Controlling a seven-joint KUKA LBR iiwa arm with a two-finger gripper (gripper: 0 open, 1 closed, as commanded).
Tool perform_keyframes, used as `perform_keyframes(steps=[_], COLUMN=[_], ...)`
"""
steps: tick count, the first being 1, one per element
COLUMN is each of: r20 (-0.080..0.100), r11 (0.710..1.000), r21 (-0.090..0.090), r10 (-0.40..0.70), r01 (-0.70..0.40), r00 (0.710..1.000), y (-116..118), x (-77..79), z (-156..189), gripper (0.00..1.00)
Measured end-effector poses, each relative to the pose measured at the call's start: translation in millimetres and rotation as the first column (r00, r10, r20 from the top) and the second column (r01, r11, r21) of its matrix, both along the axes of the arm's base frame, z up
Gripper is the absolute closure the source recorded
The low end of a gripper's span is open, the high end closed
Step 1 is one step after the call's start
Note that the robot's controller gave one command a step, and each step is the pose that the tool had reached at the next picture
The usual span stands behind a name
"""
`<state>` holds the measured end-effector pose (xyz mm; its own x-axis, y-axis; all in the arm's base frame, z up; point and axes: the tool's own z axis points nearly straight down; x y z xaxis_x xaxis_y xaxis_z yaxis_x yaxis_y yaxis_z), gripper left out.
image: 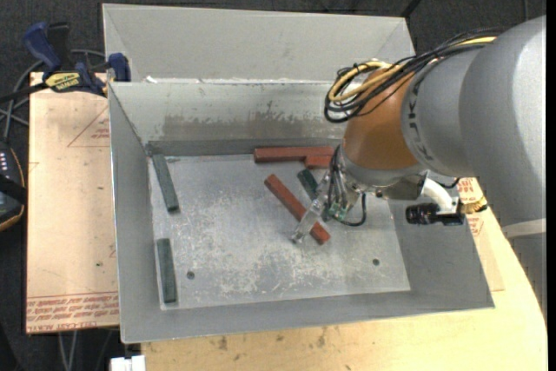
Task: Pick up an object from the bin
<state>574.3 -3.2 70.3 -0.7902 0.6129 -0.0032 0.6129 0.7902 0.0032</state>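
Reddish-brown rectangular bar (285,195) lies diagonally near the middle of the grey metal bin (261,274), somewhat toward its right wall. The gripper (310,228) stands at the bar's lower end; how wide it is set cannot be told. A second reddish-brown bar (291,155) lies along the back wall, with a dark green block (307,181) just below it.

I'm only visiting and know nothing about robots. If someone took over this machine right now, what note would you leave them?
Gripper: low in the bin, at the near end of the slanted red-brown bar; grip unclear.
Nearby: back red-brown bar along the rear wall, small dark green piece.
Left side: far grey bar, near grey bar.
Done: nothing lifted.
Left: grasp one thing and raise it out.
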Motion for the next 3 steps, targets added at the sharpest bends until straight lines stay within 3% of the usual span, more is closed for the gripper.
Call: perform_keyframes(steps=[1,2,3], r20=[0.001,0.005,0.000], r11=[1.000,1.000,1.000], r21=[0.000,0.000,0.000], r10=[0.001,0.000,0.003], r01=[-0.001,0.000,-0.003], r00=[1.000,1.000,1.000], y=[32,31,32], x=[-7.4,-5.2,-4.1], z=[1,4,34], gripper=[0.00,1.00,1.00])
